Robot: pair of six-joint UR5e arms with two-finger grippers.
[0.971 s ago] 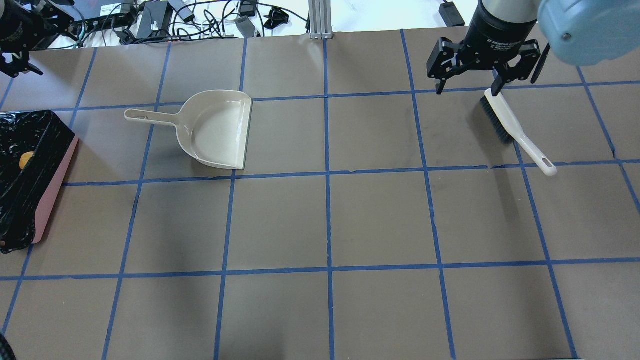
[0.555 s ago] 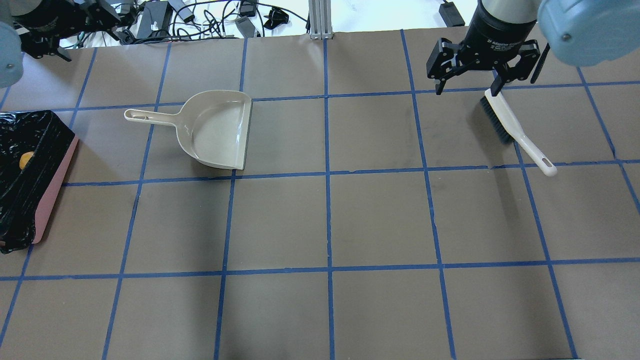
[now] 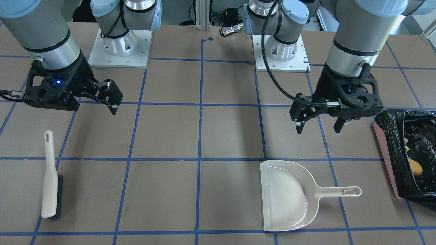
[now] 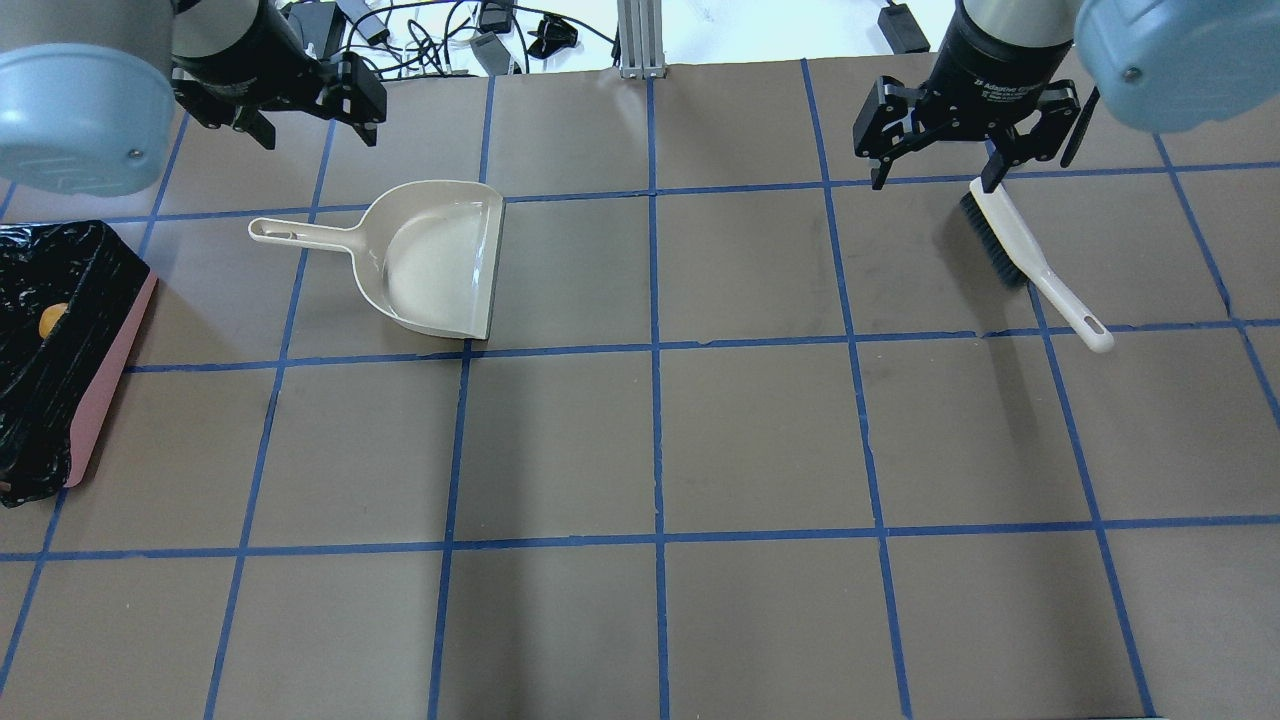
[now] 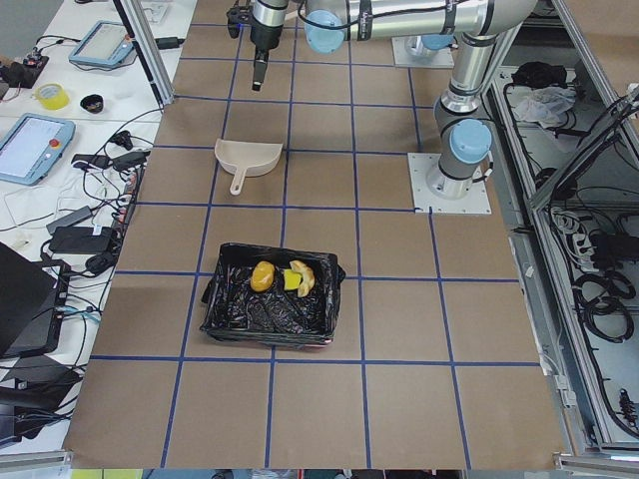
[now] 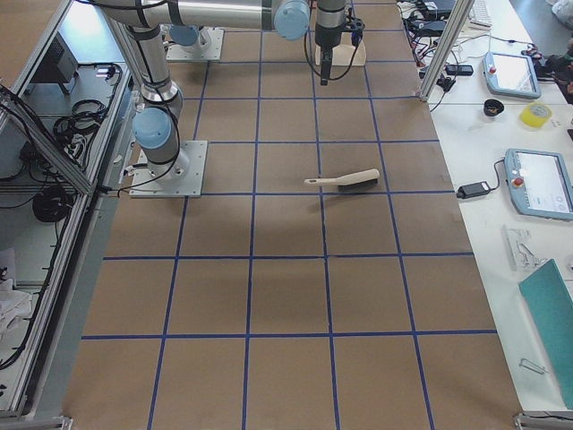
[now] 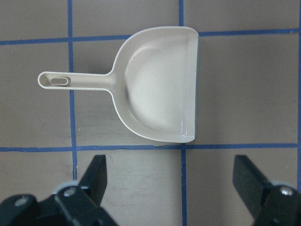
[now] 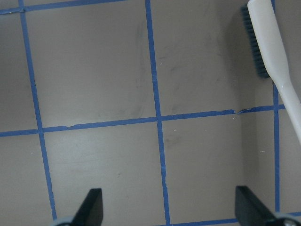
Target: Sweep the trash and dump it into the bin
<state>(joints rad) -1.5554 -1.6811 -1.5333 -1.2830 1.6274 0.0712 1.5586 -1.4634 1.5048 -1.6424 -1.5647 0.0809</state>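
Observation:
The bin [image 4: 105, 390], pink-sided with a black bag, stands at the table's left edge. The orange-yellow lump [image 4: 52, 320] lies in it. The exterior left view shows the lump [image 5: 263, 275], the yellow sponge [image 5: 288, 280] and the pale crescent slice [image 5: 304, 277] together inside the bin [image 5: 265, 329]. My left gripper [image 4: 318, 135] is open and empty, hovering just behind the beige dustpan [image 4: 430, 260]. The left wrist view shows the dustpan [image 7: 160, 84] empty. My right gripper [image 4: 934, 180] is open and empty above the head end of the white brush [image 4: 1010, 240].
The dustpan lies flat with its handle [image 4: 290, 232] pointing toward the bin. The brush lies on its side, its handle [image 4: 1075, 315] pointing back toward me and slightly to the right. Cables and boxes [image 4: 330, 30] lie beyond the far table edge.
My left arm has swung right from the far left edge to a spot behind the dustpan. The right arm, dustpan, brush and bin have not moved.

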